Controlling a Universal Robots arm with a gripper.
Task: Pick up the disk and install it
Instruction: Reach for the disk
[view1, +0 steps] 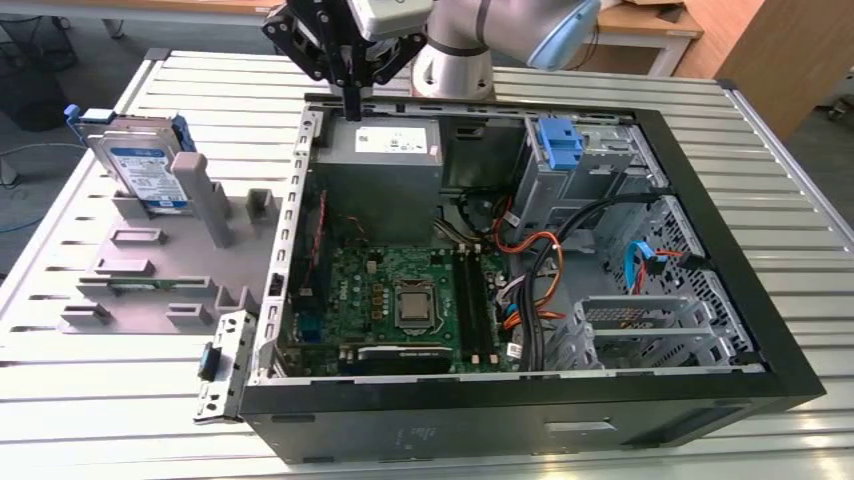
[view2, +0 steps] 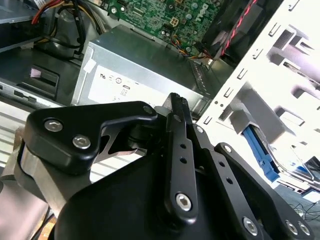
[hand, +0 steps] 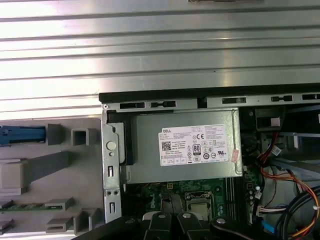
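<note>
The disk (view1: 140, 165), a silver drive with a white-and-blue label in a blue carrier, stands upright in the grey holder (view1: 160, 270) at the exterior view's left, outside the computer case. Its blue edge also shows in the second wrist view (view2: 260, 152) and in the first wrist view (hand: 20, 136). My gripper (view1: 352, 110) hangs over the case's back edge, just above the grey power supply (view1: 380, 150), well to the right of the disk. Its black fingers (view2: 176, 115) lie together, shut with nothing between them.
The open computer case (view1: 747, 300) lies flat on a slatted metal table (view1: 200, 75). Inside are the green motherboard (view1: 400, 300), orange and black cables (view1: 534, 260), a fixed blue bracket (view1: 561, 143) and a metal drive cage (view1: 641, 320). The holder has upright grey posts (view1: 200, 195).
</note>
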